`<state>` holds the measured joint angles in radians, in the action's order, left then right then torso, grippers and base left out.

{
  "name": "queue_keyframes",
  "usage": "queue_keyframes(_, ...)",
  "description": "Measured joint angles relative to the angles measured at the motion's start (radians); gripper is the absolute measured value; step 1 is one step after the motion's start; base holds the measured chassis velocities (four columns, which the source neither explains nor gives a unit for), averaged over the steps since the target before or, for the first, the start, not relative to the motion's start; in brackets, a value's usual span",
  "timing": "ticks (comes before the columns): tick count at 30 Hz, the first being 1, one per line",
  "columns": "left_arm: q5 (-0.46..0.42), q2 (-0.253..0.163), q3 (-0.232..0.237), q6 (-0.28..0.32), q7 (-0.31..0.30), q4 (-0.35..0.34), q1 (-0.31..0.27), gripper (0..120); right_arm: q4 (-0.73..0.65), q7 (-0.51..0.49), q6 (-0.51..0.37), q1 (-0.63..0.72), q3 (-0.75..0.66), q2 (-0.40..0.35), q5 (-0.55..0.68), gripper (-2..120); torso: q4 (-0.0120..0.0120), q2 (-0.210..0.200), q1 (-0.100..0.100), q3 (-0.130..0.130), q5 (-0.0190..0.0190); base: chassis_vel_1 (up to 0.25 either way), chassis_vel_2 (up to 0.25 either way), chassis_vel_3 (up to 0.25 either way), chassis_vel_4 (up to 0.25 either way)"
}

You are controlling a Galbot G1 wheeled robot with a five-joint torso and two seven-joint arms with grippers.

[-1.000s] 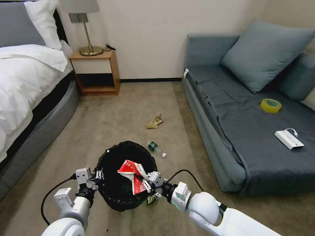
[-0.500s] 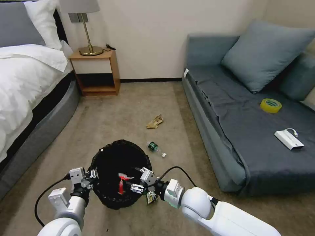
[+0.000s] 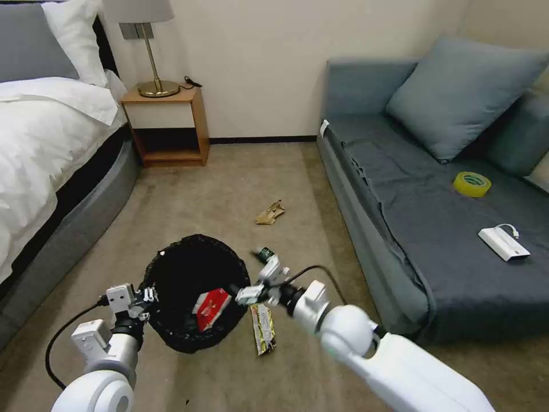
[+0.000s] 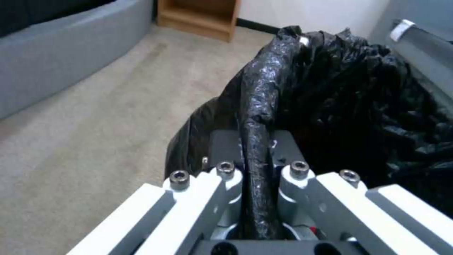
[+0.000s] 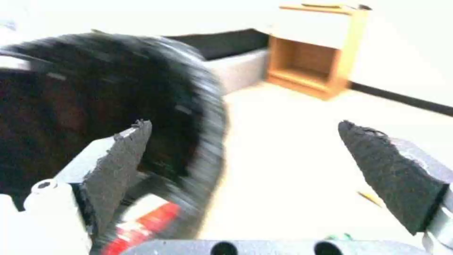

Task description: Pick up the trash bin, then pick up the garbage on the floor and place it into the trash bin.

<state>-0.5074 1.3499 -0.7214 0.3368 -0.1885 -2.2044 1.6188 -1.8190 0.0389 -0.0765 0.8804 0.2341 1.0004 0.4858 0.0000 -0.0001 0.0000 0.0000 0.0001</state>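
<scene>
- Now the left gripper point(image 3: 150, 296) is clamping the trash bin point(image 3: 191, 266) at its rim.
- The right gripper point(image 3: 258, 281), fingers apart, is hovering beside it.
- The red-white snack wrapper point(image 3: 210, 301) is lying inside.

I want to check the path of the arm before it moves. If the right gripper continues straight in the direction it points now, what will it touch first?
Probably the trash bin. The right gripper, jaws open, points across toward its black-bagged rim, with the red-white snack wrapper lying inside just beyond. Depth is unclear, so it might pass just above the rim.
</scene>
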Motion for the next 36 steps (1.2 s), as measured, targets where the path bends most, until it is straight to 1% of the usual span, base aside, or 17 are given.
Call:
queue_keyframes(5, -0.002, 0.001, -0.017, -0.008, 0.0, 0.016, -0.016, 4, 0.102, -0.026, -0.01, 0.028, -0.032, -0.015, -0.004, 100, 0.0, 0.0, 0.0, 0.0, 0.0, 0.0, 0.0, 0.0, 0.0)
queue_keyframes(6, -0.002, 0.001, -0.017, -0.008, 0.0, 0.016, -0.016, 4, 0.102, -0.026, -0.01, 0.028, -0.032, -0.015, -0.004, 100, 0.0, 0.0, 0.0, 0.0, 0.0, 0.0, 0.0, 0.0, 0.0)
queue_keyframes(10, -0.007, -0.002, -0.022, -0.008, 0.001, 0.016, -0.025, 4, 0.194, -0.031, -0.026, 0.051, -0.005, -0.004, -0.021, 100, -0.0001, 0.0, 0.0, 0.0, 0.0003, 0.0, 0.0, 0.0, 0.0)
queue_keyframes(11, -0.007, -0.002, -0.022, -0.008, 0.001, 0.016, -0.025, 4, 0.194, -0.031, -0.026, 0.051, -0.005, -0.004, -0.021, 100, -0.0001, 0.0, 0.0, 0.0, 0.0003, 0.0, 0.0, 0.0, 0.0)
queue_keyframes(12, -0.008, -0.004, -0.024, -0.01, 0.003, 0.017, -0.027, 4, 0.215, -0.032, -0.045, 0.054, 0.008, -0.001, -0.034, 100, -0.0001, 0.0, 0.0, 0.0, -0.0001, 0.0, 0.0, 0.0, 0.0)
queue_keyframes(13, -0.011, -0.005, -0.028, -0.012, 0.005, 0.021, -0.029, 4, 0.252, -0.036, -0.079, 0.059, 0.037, 0.007, -0.053, 100, 0.0, 0.0, 0.0, 0.0, -0.0005, 0.0, 0.0, 0.0, 0.0)
queue_keyframes(14, -0.015, -0.007, -0.033, -0.013, 0.006, 0.027, -0.029, 4, 0.285, -0.053, -0.102, 0.061, 0.066, 0.02, -0.062, 100, -0.0002, 0.0, 0.0, 0.0, 0.0002, 0.0, 0.0, 0.0, 0.0)
queue_keyframes(15, -0.015, -0.01, -0.038, -0.016, 0.01, 0.032, -0.03, 4, 0.307, -0.064, -0.113, 0.061, 0.083, 0.033, -0.066, 100, -0.0001, 0.0, 0.0, 0.0, -0.0002, 0.0, 0.0, 0.0, 0.0)
queue_keyframes(16, -0.015, -0.01, -0.038, -0.016, 0.01, 0.032, -0.03, 4, 0.307, -0.064, -0.113, 0.061, 0.083, 0.033, -0.066, 100, -0.0001, 0.0, 0.0, 0.0, -0.0002, 0.0, 0.0, 0.0, 0.0)
queue_keyframes(20, -0.031, -0.037, -0.053, -0.024, 0.028, 0.062, -0.028, 4, 0.395, -0.081, -0.124, 0.058, 0.127, 0.105, -0.106, 100, 0.0001, 0.0, 0.0, 0.0, -0.0002, 0.0, 0.0, 0.0, 0.0)
queue_keyframes(21, -0.031, -0.037, -0.053, -0.024, 0.028, 0.062, -0.028, 4, 0.395, -0.081, -0.124, 0.058, 0.127, 0.105, -0.106, 100, 0.0001, 0.0, 0.0, 0.0, -0.0002, 0.0, 0.0, 0.0, 0.0)
queue_keyframes(24, -0.046, -0.064, -0.049, -0.024, 0.038, 0.079, -0.032, 4, 0.435, -0.081, -0.124, 0.057, 0.136, 0.16, -0.153, 100, 0.0003, 0.0, 0.0, 0.0, 0.0, 0.0, 0.0, 0.0, 0.0)
queue_keyframes(30, -0.047, -0.076, -0.023, -0.019, 0.04, 0.094, -0.053, 4, 0.466, -0.068, -0.119, 0.079, 0.126, 0.185, -0.205, 100, 0.0002, 0.0, 0.0, 0.0, -0.0003, 0.0, 0.0, 0.0, 0.0)
queue_keyframes(32, -0.053, -0.085, -0.009, -0.018, 0.04, 0.094, -0.063, 4, 0.47, -0.049, -0.119, 0.106, 0.095, 0.197, -0.215, 100, -0.0001, 0.0, 0.0, 0.0, -0.0004, 0.0, 0.0, 0.0, 0.0)
queue_keyframes(36, -0.057, -0.105, 0.003, -0.017, 0.042, 0.095, -0.07, 4, 0.482, -0.022, -0.115, 0.14, 0.054, 0.22, -0.233, 100, -0.0001, 0.0, 0.0, 0.0, -0.0002, 0.0, 0.0, 0.0, 0.0)
